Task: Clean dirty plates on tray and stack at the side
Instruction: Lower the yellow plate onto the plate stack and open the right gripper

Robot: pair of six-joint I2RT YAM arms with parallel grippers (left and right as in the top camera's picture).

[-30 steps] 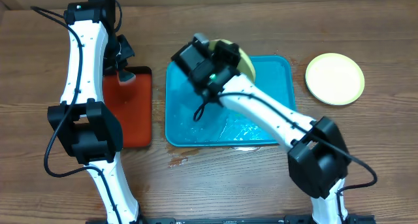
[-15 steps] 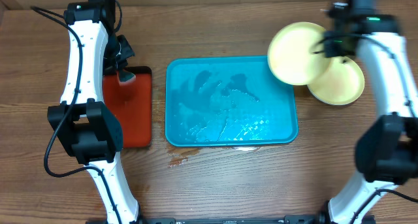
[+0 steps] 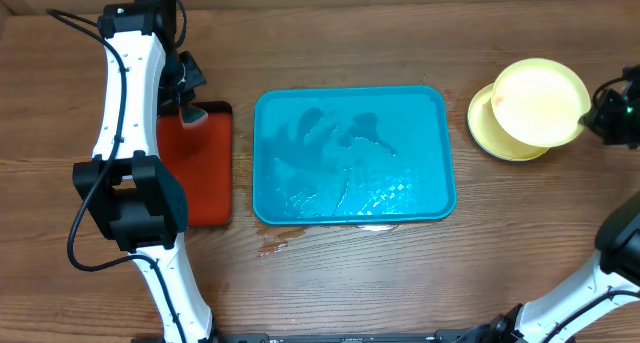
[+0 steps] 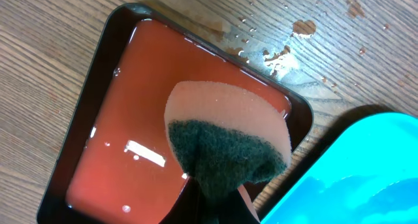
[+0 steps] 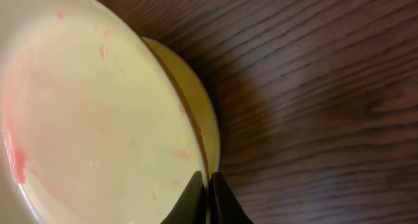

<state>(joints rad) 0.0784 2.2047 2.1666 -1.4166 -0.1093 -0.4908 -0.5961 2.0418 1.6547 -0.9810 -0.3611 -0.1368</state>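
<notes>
The teal tray (image 3: 350,208) lies mid-table, wet and bare of plates. My right gripper (image 3: 588,118) at the far right is shut on the rim of a pale yellow-green plate (image 3: 540,101). That plate hangs tilted just over a second pale plate (image 3: 488,135) resting on the wood. In the right wrist view the held plate (image 5: 85,119) carries faint red smears, the lower plate (image 5: 199,113) peeks out behind it, and the gripper (image 5: 208,198) pinches the edge. My left gripper (image 4: 219,208) is shut on a sponge (image 4: 228,139) over the red tray (image 4: 124,126).
The red tray (image 3: 200,168) with a black rim sits left of the teal tray and holds liquid. Water drops (image 4: 281,54) speckle the wood beside it. The teal tray's corner (image 4: 353,178) lies close to the sponge. The left arm (image 3: 125,103) stretches along the table's left side.
My right arm has carried the plate from the teal tray off to the right, and now holds it over the plate on the wood. The left arm and sponge have stayed put.
</notes>
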